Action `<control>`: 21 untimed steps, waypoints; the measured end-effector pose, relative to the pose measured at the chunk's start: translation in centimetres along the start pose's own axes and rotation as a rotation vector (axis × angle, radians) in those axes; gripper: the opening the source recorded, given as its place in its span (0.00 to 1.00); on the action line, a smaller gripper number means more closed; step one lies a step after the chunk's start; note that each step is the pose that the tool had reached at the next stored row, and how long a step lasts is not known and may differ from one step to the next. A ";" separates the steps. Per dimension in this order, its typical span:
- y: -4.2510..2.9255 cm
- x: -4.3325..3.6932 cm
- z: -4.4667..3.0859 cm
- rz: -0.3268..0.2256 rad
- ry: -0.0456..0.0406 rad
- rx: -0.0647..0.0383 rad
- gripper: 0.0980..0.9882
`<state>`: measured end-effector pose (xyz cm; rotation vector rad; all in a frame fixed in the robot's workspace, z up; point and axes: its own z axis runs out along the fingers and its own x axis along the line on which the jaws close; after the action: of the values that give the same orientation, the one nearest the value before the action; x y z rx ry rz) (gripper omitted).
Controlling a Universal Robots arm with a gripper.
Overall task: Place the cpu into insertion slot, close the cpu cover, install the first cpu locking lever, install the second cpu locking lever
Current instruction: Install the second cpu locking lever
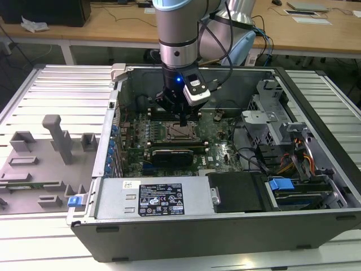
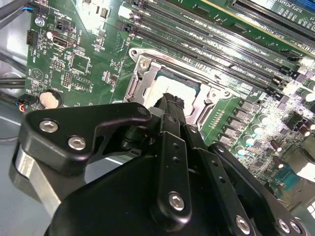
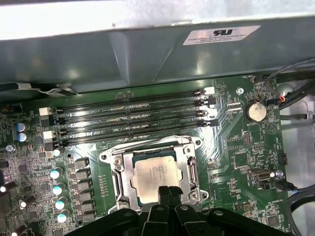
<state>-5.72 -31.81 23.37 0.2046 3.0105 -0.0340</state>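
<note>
The cpu point(image 3: 155, 172) lies flat in the insertion slot point(image 3: 193, 173) on the green motherboard, its pale metal top showing. The silvery cpu cover point(image 3: 124, 173) lies down around it, framing the chip through its window. My gripper point(image 3: 168, 190) is shut with nothing between its fingers, and its tips are over the chip. In the second wrist view the black fingers point(image 2: 170, 105) point down onto the cpu point(image 2: 153, 92). In the exterior view the gripper point(image 1: 183, 121) hangs just over the socket point(image 1: 181, 133) inside the open computer case. The locking levers lie down along the socket's sides.
Several long black memory slots point(image 3: 133, 115) run beside the socket, with a grey case wall point(image 3: 147, 54) behind them. A coin battery point(image 3: 256, 111), capacitors point(image 3: 56, 182) and cables surround it. The power supply point(image 1: 163, 197) and drive cage point(image 1: 282, 141) fill the case's other parts.
</note>
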 end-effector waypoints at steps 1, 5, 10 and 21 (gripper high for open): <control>0.00 0.00 0.00 0.000 0.0000 0.000 0.01; -0.92 -0.12 0.03 0.000 0.0000 0.000 0.01; -2.35 -0.31 0.07 0.000 0.0001 0.000 0.01; -3.84 -0.51 0.21 0.000 0.0731 -0.004 0.01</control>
<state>-5.72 -35.70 23.28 0.2096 3.0831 -0.0209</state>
